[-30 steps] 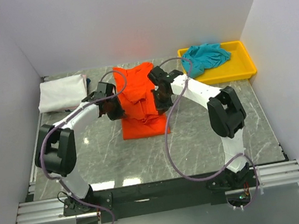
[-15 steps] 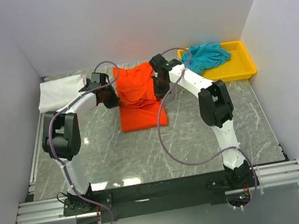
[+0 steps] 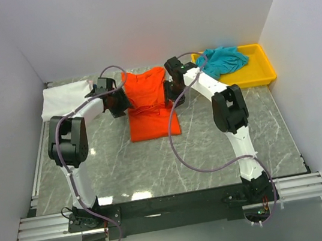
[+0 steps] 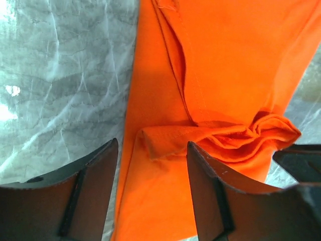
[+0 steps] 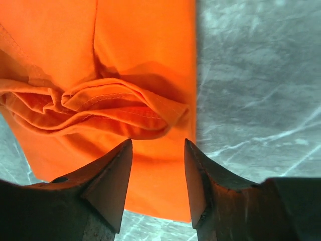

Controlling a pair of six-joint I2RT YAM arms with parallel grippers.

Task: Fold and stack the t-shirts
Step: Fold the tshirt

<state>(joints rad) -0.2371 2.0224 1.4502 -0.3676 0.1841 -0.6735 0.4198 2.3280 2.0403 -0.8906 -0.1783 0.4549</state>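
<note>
The orange-red t-shirt lies flat on the marble table, folded into a long strip with a bunched ridge of cloth across its middle. My left gripper hangs open just above its left edge, nothing between the fingers. At the shirt's right edge my right gripper is open too, and empty. A folded white t-shirt rests at the back left. The teal t-shirt lies crumpled in the yellow tray.
White walls close in the table at the back and both sides. The yellow tray sits in the back right corner. Purple cables loop from both arms over the near half of the table.
Both grippers carried the lifted orange-red cloth toward the back, laid it down and opened, letting go. The shirt now lies flatter and slightly shorter.
</note>
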